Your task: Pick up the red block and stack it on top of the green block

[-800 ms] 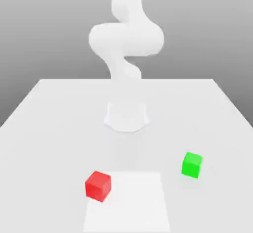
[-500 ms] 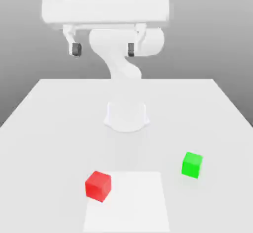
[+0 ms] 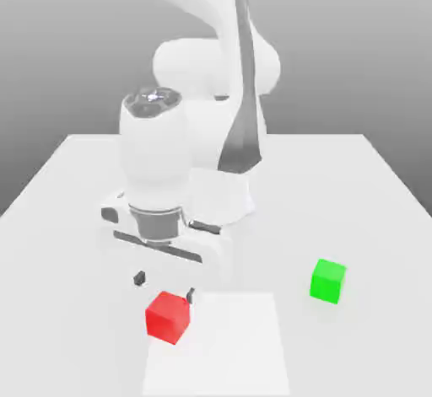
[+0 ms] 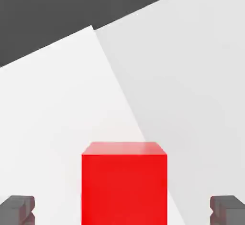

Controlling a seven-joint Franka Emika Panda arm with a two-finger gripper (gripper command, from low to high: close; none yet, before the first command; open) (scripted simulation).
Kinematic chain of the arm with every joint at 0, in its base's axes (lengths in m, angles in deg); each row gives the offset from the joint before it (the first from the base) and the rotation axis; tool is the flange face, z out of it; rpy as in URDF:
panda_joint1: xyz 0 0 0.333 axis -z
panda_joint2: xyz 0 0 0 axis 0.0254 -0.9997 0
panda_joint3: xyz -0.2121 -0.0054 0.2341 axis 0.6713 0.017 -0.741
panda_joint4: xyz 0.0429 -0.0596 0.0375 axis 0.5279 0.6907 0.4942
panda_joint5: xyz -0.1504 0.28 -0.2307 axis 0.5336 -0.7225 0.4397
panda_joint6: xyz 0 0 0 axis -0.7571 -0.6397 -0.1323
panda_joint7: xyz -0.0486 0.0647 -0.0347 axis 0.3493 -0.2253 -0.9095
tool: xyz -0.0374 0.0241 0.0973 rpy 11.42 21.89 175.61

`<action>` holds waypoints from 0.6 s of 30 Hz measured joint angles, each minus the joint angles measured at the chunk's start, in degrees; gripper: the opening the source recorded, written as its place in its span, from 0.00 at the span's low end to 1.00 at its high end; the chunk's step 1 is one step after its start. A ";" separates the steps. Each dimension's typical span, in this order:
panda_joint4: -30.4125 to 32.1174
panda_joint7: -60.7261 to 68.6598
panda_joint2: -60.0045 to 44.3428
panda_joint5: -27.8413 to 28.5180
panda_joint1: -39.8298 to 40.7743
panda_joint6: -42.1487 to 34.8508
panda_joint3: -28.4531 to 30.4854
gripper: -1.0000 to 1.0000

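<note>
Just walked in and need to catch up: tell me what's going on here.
A white robot arm has its gripper low over the table, just above the red block. The fingertips stand open on either side of the block, not yet closed on it. The green block sits apart, toward the exterior view's right, with nothing on it. So the pick-up has not happened.

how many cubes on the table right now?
2. The small matte red cube sits near the front edge, just below the open tool. The small matte green cube sits apart toward the exterior view's right. None appear hidden.
</note>
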 joint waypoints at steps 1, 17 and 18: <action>-0.28 0.24 -2.08 -0.35 -0.07 1.74 -0.02 0.50; 1.97 0.67 9.40 -0.36 -3.37 -7.38 -3.06 0.00; 2.53 1.55 10.72 -1.16 -5.92 -8.07 -4.15 0.00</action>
